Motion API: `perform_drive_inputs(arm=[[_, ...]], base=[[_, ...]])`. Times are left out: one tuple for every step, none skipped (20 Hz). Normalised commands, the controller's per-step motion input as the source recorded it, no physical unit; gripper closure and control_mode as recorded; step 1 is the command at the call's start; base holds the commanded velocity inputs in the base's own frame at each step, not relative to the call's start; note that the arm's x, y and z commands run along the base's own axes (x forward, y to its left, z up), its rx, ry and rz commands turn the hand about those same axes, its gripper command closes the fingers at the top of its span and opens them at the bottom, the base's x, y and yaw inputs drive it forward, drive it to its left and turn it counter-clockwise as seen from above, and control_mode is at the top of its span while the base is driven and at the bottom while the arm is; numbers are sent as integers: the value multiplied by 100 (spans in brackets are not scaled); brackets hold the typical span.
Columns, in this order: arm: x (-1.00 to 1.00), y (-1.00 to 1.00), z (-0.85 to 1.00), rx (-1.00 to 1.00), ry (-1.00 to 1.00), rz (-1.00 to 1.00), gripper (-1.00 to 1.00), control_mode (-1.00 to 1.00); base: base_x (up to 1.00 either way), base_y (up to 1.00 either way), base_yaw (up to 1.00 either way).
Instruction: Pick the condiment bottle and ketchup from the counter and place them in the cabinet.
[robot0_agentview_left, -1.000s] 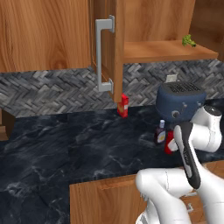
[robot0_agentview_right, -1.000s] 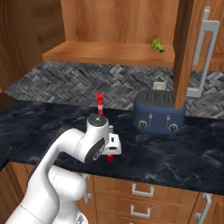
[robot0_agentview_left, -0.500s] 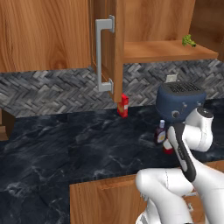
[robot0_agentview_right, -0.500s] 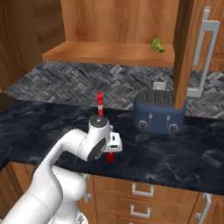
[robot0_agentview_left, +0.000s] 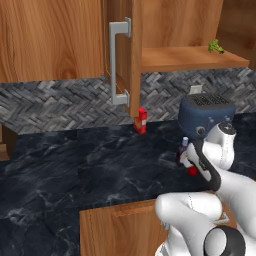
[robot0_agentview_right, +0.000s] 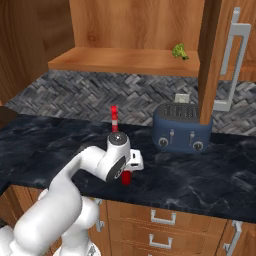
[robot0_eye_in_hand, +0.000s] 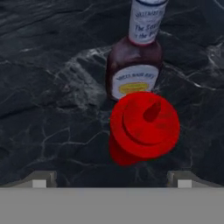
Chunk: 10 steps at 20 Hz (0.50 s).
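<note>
Hovering jaws-apart above the ketchup (robot0_eye_in_hand: 143, 127) beside the condiment bottle (robot0_eye_in_hand: 136, 65) on the counter (robot0_eye_in_hand: 52, 87); open cabinet (robot0_agentview_right: 125, 59) holding one green item (robot0_agentview_right: 179, 51); labels legible from the hand.

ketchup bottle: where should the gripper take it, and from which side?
Probably from straight above, where the open gripper already looks down on the ketchup. It stands upright, so close on the round body just under the tapered cap. Set the fingers across the side-to-side axis of the hand view: the condiment bottle stands close behind it, too near for a finger on that side.
</note>
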Motion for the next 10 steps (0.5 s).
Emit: perform_drive_inputs(arm=[[39,-9,-17,0,0,0,-100,-100],[39,-8,-16,0,0,0,-100,-100],[35,-9,-17,0,0,0,-100,-100],[34,-9,-16,0,0,0,-100,-100],[34,-9,-15,0,0,0,-100,-100],[31,-8,-14,0,0,0,-100,-100],[28,-6,-14,0,0,0,-100,-100],[24,-5,-13,1,0,0,-100,-100],[21,-2,-12,0,0,0,-100,-100],[21,0,-12,0,0,0,-100,-100]], base=[[0,0,0],[0,0,0],[0,0,0],[0,0,0],[0,0,0],[0,0,0],[0,0,0],[0,0,0],[0,0,0],[0,0,0]])
